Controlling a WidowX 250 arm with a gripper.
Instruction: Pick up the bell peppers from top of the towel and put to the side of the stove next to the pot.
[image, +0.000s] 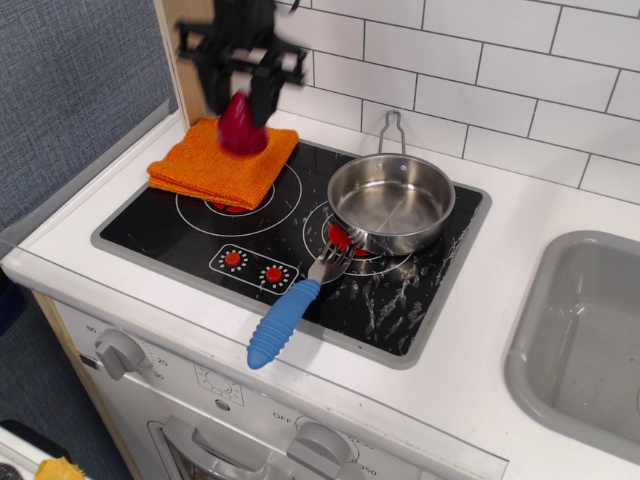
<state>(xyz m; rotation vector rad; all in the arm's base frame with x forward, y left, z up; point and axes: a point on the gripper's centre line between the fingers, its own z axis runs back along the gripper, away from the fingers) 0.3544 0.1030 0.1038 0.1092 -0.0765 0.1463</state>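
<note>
- Fork (292, 306) with a blue ribbed handle lies nearest on the stove (400, 310), its tines resting against the front edge of the pot.
- Behind it, the pot (391, 201) sits empty on the right burner, its wire handle pointing toward the tiled wall.
- To the left, the towel (222, 165) lies folded over the left burner's back corner, with nothing on it now.
- Farthest back and highest, the claw (240, 97) is pinching the bell peppers (239, 125) between its two fingers; the red toy hangs above the towel's back edge, clear of the cloth. The claw looks motion-blurred.
- Progress, as a judgement: the pick-up part appears done, since the toy is off the towel and gripped.
- Left to do: carry it rightward past the towel, lower it onto the white surface (520, 215) beside the stove and close to the pot, then release it.
</note>
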